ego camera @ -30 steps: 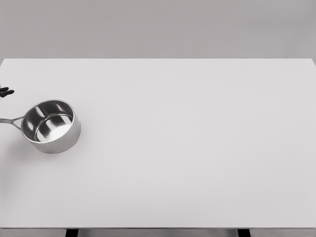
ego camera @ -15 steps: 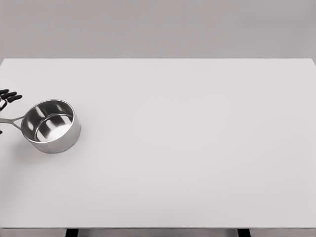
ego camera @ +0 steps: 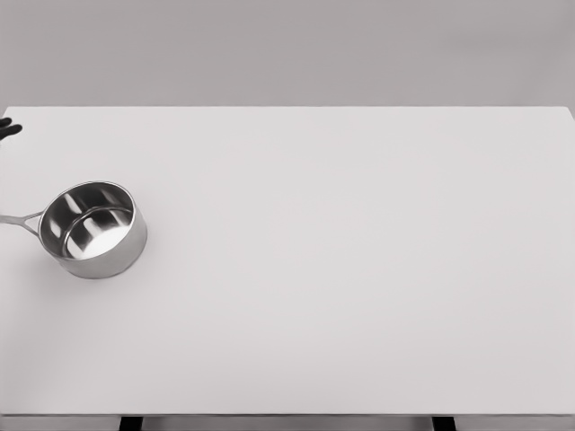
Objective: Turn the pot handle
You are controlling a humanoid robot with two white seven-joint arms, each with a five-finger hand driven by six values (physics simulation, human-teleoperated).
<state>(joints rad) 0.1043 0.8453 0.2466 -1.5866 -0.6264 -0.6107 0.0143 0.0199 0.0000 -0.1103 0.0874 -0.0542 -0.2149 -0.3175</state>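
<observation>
Pot: steel pot [ego camera: 92, 230] sits upright on the white desk [ego camera: 359, 269], toward 9 o'clock of the desk, near its left edge. Inside is empty and reflective.
Handle: thin metal handle [ego camera: 20, 220] points to 9 o'clock from the pot and runs off the left picture edge; its end is not visible.
Hand: one dark tip of a hand [ego camera: 7, 128] shows at the left edge, at about 11 o'clock from the pot, well apart from the handle and not touching anything.
Fingers: too little in view; I cannot tell whether they are released, clenched or grasping.
Other arm: not in view.
Task state (judgement): handle looks untouched, no grasp in place; rotation not yet done.
Risk 1: handle end lies outside the view, so a reach would be guided poorly and could miss.
Risk 2: pot is near the desk edge; a sideways knock on the handle could slide it off.
Risk 3: a thin, smooth handle may slip in a loose grip, spinning the pot unevenly.
</observation>
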